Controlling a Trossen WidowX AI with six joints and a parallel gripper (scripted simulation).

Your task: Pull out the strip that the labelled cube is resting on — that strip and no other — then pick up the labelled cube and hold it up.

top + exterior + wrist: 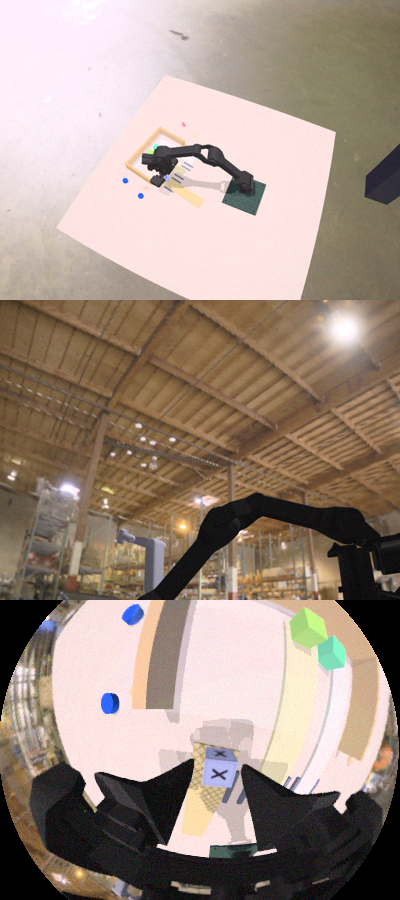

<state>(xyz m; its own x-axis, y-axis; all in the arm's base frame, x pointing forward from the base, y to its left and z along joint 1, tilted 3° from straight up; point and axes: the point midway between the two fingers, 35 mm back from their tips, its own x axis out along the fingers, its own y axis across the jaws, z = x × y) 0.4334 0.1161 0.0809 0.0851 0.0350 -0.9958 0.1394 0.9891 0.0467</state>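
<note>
The labelled cube (166,178) (220,767), pale blue with a black X, appears to rest near the far end of the yellow strip (193,199) (196,820). This strip lies outside the wooden frame, towards the robot base. My gripper (218,765) is partly open, with its fingertips on either side of the cube and gaps left and right. A lime cube (150,151) (307,628) stands on a pale yellow strip (179,170) (287,725). A teal cube (155,146) (331,652) stands on a white strip (325,740). The fingers hide part of the yellow strip.
The wooden frame (142,148) (141,665) has an open side facing the base plate (235,205). Short slate rails (178,176) (242,792) stand beside the strips. Two blue discs (125,180) (140,195) (110,703) and a red block (183,124) lie outside the frame.
</note>
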